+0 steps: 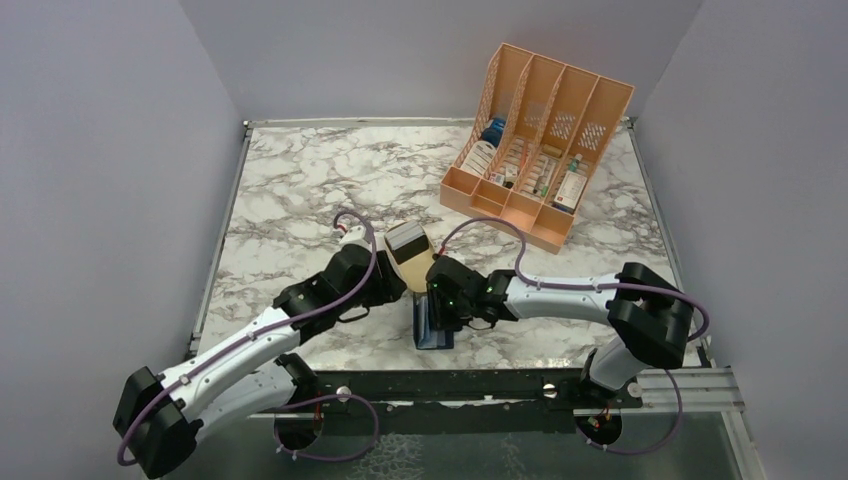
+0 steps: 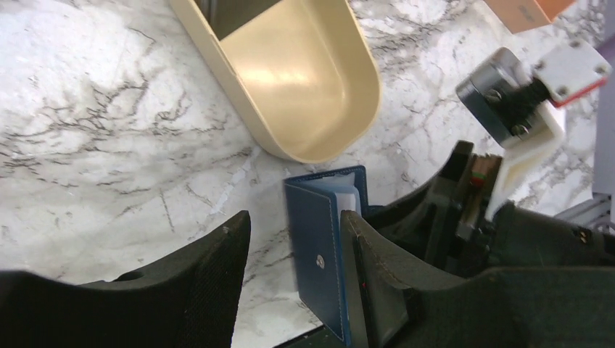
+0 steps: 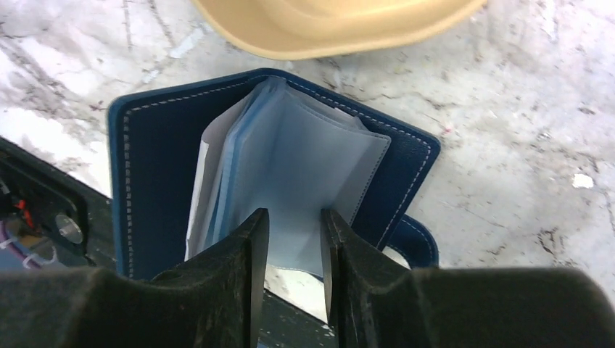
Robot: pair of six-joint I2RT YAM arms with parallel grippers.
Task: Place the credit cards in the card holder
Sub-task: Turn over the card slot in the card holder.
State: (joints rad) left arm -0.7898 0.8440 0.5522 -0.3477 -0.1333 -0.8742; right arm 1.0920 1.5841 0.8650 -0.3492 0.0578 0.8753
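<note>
The card holder point(image 1: 433, 326) lies open near the table's front edge, navy, its clear sleeve pages point(image 3: 304, 167) fanned upward. My right gripper point(image 3: 292, 217) is open just above those pages, which show through the gap, and nothing is pinched. My left gripper point(image 2: 296, 217) is open too. The holder's navy cover point(image 2: 319, 246), with its pale snap, stands on edge between the fingers, close against the right fingertip point(image 2: 355, 232). No credit cards show clearly. A greyish flat shape point(image 1: 404, 238) fills the far end of the gold tin point(image 2: 312, 80), and I cannot tell what it is.
The gold tin point(image 1: 410, 262) sits just beyond the holder, touching distance from both grippers. A peach slotted rack point(image 1: 535, 140) with several small items stands at the back right. A black rail point(image 1: 450, 385) runs along the table's front edge right in front of the holder.
</note>
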